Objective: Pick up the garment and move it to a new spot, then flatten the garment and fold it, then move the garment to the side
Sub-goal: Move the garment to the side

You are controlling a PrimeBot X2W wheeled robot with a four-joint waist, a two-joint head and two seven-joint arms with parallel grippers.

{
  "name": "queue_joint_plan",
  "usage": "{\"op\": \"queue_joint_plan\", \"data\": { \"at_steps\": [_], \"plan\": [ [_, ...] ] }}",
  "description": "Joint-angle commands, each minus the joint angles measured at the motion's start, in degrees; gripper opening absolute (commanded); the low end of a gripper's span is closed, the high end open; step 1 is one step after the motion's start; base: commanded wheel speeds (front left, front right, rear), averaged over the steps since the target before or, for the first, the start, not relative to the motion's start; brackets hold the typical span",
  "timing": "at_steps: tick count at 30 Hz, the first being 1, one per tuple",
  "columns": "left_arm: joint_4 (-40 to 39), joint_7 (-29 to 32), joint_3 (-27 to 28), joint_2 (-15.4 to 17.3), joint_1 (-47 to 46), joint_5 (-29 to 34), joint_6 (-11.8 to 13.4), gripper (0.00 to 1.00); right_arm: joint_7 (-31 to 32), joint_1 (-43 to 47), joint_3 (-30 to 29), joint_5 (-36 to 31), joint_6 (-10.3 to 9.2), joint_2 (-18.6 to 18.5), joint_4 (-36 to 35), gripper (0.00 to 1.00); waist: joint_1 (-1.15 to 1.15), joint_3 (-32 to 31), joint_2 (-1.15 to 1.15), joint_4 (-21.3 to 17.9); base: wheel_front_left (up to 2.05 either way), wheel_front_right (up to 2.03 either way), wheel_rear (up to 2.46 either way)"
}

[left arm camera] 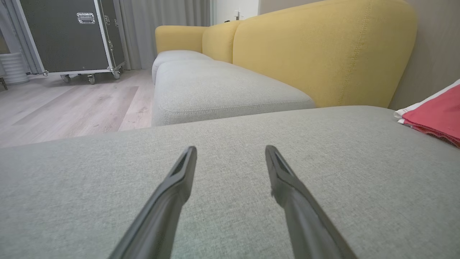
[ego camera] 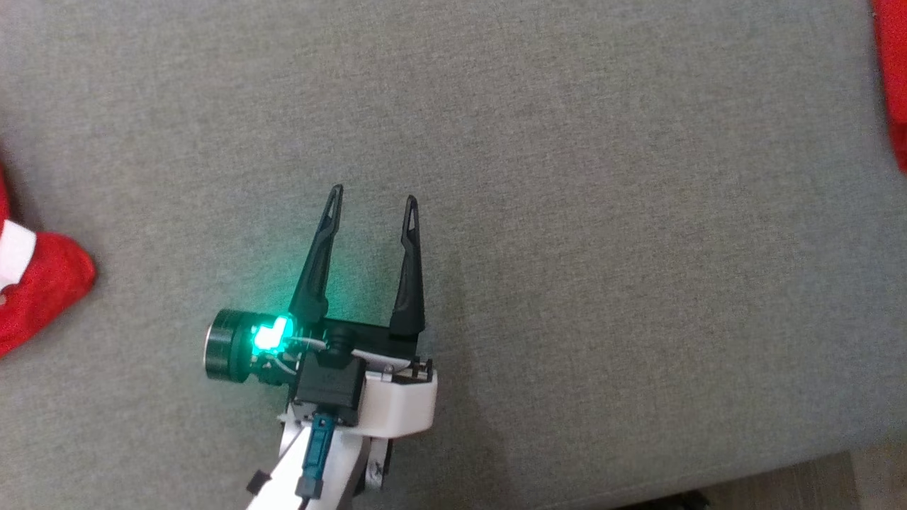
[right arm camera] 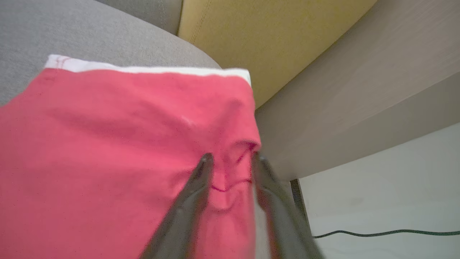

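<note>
left gripper (ego camera: 372, 202), right gripper (right arm camera: 231, 155) (both parted), one garment (right arm camera: 107, 144)

1. I am counting two dark two-fingered grippers: left gripper (ego camera: 373, 195), right gripper (right arm camera: 232, 156).
2. I am seeing two red cloths: red garment with a white hem (right arm camera: 107, 151), red-and-white cloth (ego camera: 42, 290).
3. I am counting three yellow upholstered sofa cushions (left arm camera: 316, 54).
4. I am seeing one dark wheeled flight case (left arm camera: 68, 36).
</note>
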Motion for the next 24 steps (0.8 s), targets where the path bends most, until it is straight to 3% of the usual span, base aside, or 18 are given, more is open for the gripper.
{"op": "queue_joint_plan", "data": {
  "at_steps": [1,6,9,15,24],
  "plan": [
    [-1.5,-0.3,1.1,-0.3,-0.3,0.0,-0.1,1.0,-0.8,0.8,0.2,-0.3,-0.04,-1.9,0.3,1.0,-0.01,-0.5,0.0,0.1,0.0,0.0,0.0],
    [-1.0,-0.3,1.5,-0.3,1.2,-0.6,0.1,1.0,-1.7,1.0,-2.6,-1.1,-0.04,2.8,1.9,1.0,-0.01,-4.6,0.0,0.2,0.0,0.0,0.0],
    [-0.7,-0.3,2.3,-0.3,2.9,-0.9,0.3,1.0,-1.8,3.1,-6.5,-0.6,-0.04,6.4,-1.7,1.0,-0.01,-8.4,0.0,0.1,0.0,0.0,0.0],
    [0.5,-0.3,5.5,-0.3,8.5,-3.1,0.3,1.0,-1.8,17.0,-14.1,-2.2,-0.04,15.2,-13.8,1.0,-0.01,-18.6,0.0,1.1,0.0,0.0,0.0],
    [2.0,-0.3,10.6,0.0,18.2,-5.5,-1.7,1.0,-1.8,40.8,-23.5,-8.4,-0.04,28.5,-29.9,1.0,-0.01,-30.7,0.0,3.1,0.0,0.0,0.0]
  ]
}}
